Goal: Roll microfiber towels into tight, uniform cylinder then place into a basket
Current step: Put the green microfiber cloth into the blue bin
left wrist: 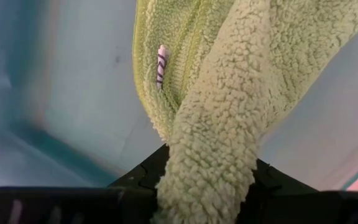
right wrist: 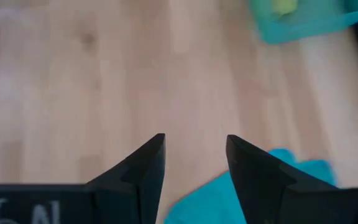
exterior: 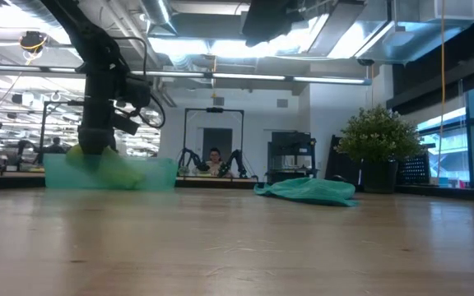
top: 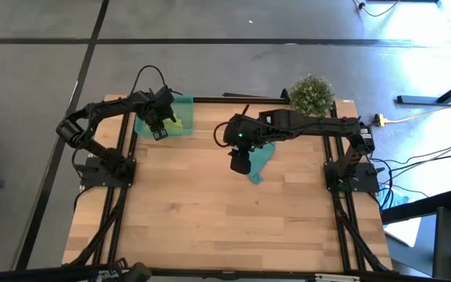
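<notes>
Left tool (top: 158, 125) down in the shallow translucent teal-green plastic basket (top: 183, 105) at the tabletop's (top: 210, 219) far left, clamped on the fleecy lime-green microfiber towel (left wrist: 216, 124), cloth bunched between the fingers rather than tightly rolled. Right tool (right wrist: 194, 168) parted, empty, hovering above the crumpled teal microfiber towel (top: 261, 160) lying loose near the tabletop's middle. Risk on release: loosely bunched green cloth springing open or snagging on a finger and lifting back out; teal cloth, not flat, likely to roll unevenly
</notes>
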`<state>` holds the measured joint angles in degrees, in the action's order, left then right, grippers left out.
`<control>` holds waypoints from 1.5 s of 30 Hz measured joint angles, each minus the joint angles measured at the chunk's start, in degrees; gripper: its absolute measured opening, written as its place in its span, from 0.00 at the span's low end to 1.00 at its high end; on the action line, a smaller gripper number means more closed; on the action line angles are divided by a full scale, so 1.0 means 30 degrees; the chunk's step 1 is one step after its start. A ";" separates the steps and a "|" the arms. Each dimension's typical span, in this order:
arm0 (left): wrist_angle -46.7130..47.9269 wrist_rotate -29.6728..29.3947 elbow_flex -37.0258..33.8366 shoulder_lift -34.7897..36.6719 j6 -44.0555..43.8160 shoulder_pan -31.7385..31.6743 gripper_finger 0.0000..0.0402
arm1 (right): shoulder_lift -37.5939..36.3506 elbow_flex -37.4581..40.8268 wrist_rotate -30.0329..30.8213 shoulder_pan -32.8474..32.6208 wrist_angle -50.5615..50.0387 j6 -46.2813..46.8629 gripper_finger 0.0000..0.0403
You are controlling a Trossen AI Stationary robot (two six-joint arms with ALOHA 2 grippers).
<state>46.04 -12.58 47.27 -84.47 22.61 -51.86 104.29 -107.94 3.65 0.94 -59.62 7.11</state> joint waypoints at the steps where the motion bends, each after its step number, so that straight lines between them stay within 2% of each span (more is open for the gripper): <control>1: 0.0000 0.0000 0.0000 0.0000 0.0000 0.0000 0.29 | 0.0000 0.0000 0.0644 -0.0003 0.0046 0.0085 0.43; 5: 0.0000 0.0002 0.0000 0.0000 0.0007 0.0000 0.29 | 0.0000 0.0000 0.3640 -0.0003 0.0164 0.1070 0.43; 7: -0.0006 0.0004 0.0000 0.0000 0.0009 0.0000 0.29 | 0.0000 0.0000 0.4369 0.0011 0.0241 0.1839 0.43; 18: -0.0015 0.0000 0.0000 0.0000 0.0525 0.0000 0.29 | 0.0000 0.0000 0.4259 -0.0025 0.0388 0.3564 0.43; 40: -0.0039 0.0024 -0.0007 0.0000 0.0459 0.0000 0.29 | 0.0000 0.0000 0.4237 -0.0018 0.0941 0.3484 0.43; 45: -0.0014 0.1352 -0.0007 0.0000 0.0456 0.0000 0.29 | 0.0000 0.0000 0.4230 -0.0018 0.0941 0.3484 0.43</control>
<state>46.00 -8.52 47.24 -84.47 23.98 -51.86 104.29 -107.94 16.34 0.89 -56.80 17.56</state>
